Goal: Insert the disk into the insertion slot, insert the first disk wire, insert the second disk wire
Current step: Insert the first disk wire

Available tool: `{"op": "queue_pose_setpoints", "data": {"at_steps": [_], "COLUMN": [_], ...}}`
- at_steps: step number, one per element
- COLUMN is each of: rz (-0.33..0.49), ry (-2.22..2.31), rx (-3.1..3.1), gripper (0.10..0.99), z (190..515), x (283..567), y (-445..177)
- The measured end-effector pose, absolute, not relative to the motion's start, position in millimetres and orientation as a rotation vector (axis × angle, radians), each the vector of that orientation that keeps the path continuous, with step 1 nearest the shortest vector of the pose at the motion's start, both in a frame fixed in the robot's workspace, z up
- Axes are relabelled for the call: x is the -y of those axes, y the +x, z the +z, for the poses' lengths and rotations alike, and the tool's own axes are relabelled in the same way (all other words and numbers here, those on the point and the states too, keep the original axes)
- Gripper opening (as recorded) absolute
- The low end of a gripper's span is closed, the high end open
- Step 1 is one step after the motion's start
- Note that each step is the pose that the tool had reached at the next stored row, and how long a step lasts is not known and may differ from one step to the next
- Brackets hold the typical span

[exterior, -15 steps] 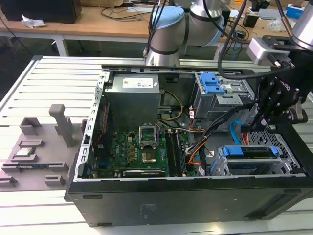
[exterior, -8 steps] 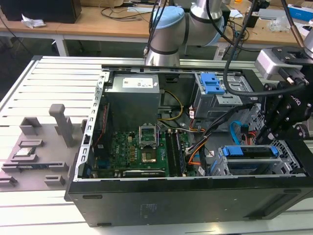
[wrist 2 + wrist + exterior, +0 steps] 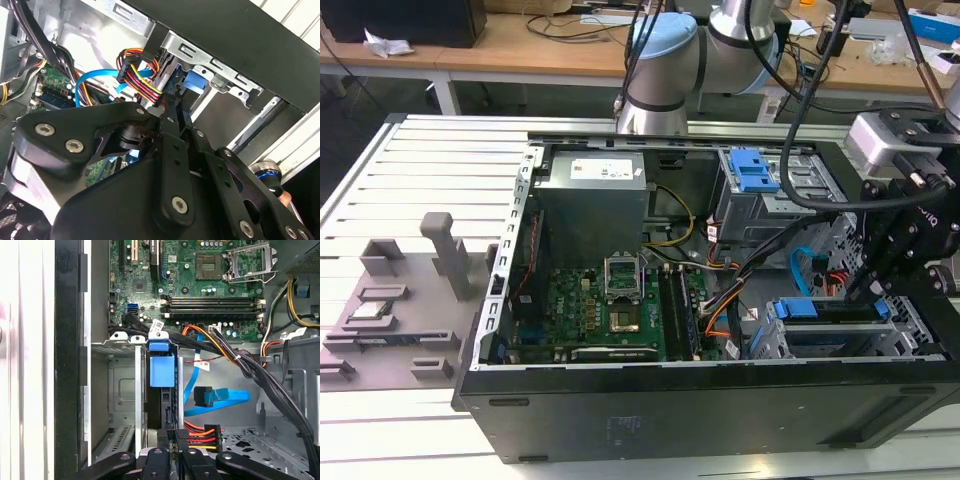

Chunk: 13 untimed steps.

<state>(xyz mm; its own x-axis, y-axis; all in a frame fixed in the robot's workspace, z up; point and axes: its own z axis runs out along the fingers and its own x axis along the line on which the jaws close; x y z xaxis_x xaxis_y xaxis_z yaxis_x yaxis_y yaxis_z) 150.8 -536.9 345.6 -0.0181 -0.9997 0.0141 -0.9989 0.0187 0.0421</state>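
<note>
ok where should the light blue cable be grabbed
Likely by the black plug at the free end of the blue cable: it is the one stiff, blocky part, while the flat ribbon would flex. It sits in open space beside the disk, so come in through the open side of the case.

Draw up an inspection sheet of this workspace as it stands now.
Surface: slatted metal table carrying an open computer case.
Job's things: disk stands in the insertion slot.
Clutter: grey fixture blocks on the exterior view's left.
Grippers: gripper at the disk's end, beside the plug of the first disk wire; whether the plug is seated cannot be told.
Cables: second disk wire loose, its plug unconnected.
Surroundings: workbench beyond the table.
</note>
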Motion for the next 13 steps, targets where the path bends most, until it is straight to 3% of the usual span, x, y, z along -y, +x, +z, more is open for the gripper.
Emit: {"op": "queue_pose_setpoints", "data": {"at_steps": [13], "rz": [-0.031], "ry": [2.173], "rx": [2.213], "gripper": [0.169], "z": [338.3], "x": [536.3], "y": [151.7]}}
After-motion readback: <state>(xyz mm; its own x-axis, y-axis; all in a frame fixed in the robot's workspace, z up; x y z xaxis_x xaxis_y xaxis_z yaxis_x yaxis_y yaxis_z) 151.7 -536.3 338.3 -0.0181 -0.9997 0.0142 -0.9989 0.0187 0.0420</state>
